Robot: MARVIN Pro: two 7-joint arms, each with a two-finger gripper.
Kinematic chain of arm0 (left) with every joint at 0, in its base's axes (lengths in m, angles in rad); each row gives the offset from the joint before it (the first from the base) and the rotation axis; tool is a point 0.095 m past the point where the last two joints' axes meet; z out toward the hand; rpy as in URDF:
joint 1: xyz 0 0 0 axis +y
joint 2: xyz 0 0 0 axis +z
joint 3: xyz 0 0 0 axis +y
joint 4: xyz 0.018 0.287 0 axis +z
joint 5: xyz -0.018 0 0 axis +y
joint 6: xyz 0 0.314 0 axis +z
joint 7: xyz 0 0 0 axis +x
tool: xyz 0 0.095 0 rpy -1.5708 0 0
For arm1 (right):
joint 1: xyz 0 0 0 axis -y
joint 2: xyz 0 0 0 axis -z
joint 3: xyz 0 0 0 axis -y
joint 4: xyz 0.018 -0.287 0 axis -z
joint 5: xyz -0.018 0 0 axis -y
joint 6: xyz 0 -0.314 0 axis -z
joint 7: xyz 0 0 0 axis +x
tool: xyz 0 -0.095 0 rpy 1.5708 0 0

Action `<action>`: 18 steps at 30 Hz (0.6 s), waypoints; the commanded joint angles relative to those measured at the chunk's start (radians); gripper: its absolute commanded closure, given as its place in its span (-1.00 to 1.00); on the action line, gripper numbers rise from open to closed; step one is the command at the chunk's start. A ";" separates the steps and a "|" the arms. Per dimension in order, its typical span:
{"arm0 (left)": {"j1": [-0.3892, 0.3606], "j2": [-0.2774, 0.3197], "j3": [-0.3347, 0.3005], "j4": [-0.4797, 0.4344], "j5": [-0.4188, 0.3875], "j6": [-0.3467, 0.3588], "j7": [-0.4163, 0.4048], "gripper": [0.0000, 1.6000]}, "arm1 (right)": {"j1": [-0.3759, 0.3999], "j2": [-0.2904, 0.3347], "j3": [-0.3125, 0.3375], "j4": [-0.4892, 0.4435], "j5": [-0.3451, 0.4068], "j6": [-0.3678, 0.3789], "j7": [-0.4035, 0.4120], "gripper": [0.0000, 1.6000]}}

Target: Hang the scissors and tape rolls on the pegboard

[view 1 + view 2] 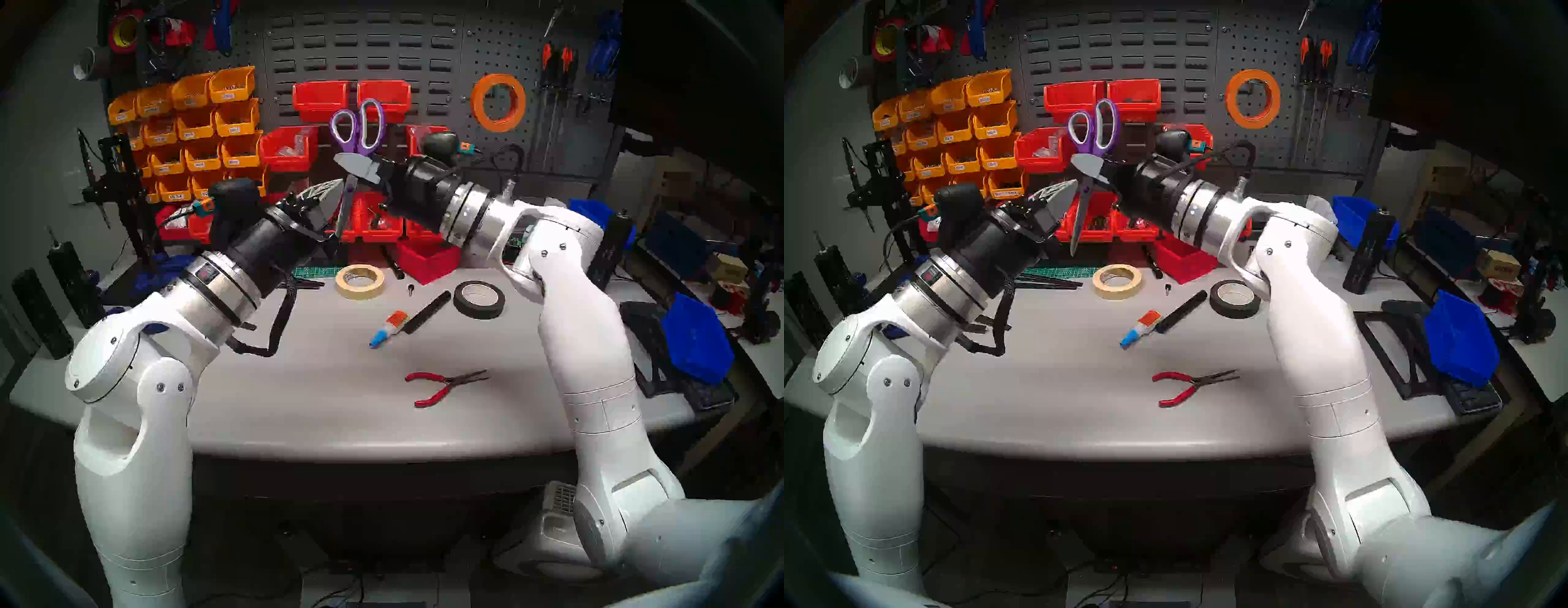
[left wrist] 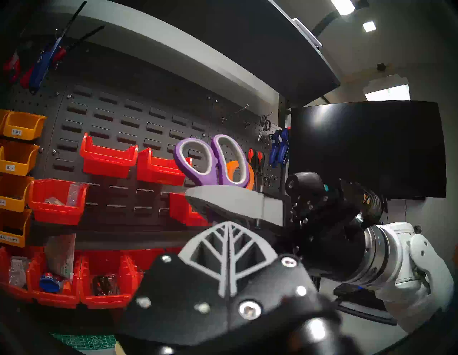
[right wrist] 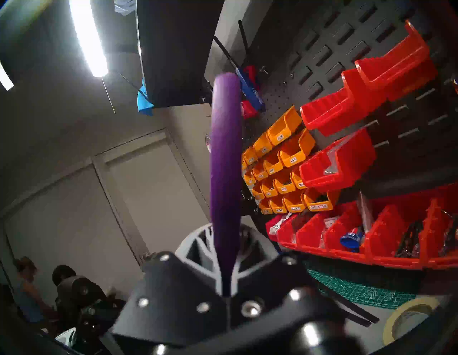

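Handover step: the scissors [image 1: 355,140] stand upright, blades just beyond the left fingertips [image 1: 326,199], pivot clamped in the right fingers [image 1: 360,167]. Next, I judge, right carries the handles to a pegboard [image 1: 500,55] hook.

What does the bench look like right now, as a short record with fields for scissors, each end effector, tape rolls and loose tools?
scissors: purple-handled scissors held upright in the air, handles up, blades down
right end effector: shut on the scissors just below the handles
left end effector: nearly shut, empty
orange roll: hanging on the pegboard
cream roll: flat on the table
black roll: flat on the table
red-handled pliers: on the table, nearer the front edge
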 commanded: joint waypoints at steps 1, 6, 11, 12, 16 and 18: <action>-0.023 -0.028 -0.070 -0.027 -0.049 0.021 0.015 -1.00 | 0.023 0.036 0.056 -0.051 -0.011 -0.022 0.018 1.00; -0.010 -0.076 -0.106 -0.015 -0.061 -0.012 0.041 -1.00 | 0.020 0.097 0.107 -0.056 -0.007 -0.006 0.073 1.00; 0.001 -0.126 -0.136 -0.003 -0.085 -0.041 0.069 -1.00 | 0.012 0.158 0.182 -0.034 -0.006 0.004 0.111 1.00; 0.004 -0.137 -0.141 0.001 -0.085 -0.050 0.078 -1.00 | 0.010 0.166 0.202 -0.024 0.005 0.009 0.122 1.00; 0.014 -0.154 -0.152 0.012 -0.085 -0.084 0.085 -1.00 | 0.009 0.210 0.262 0.012 0.017 0.017 0.170 1.00; 0.026 -0.165 -0.154 0.019 -0.084 -0.098 0.091 -1.00 | 0.011 0.225 0.289 0.035 0.019 0.013 0.191 1.00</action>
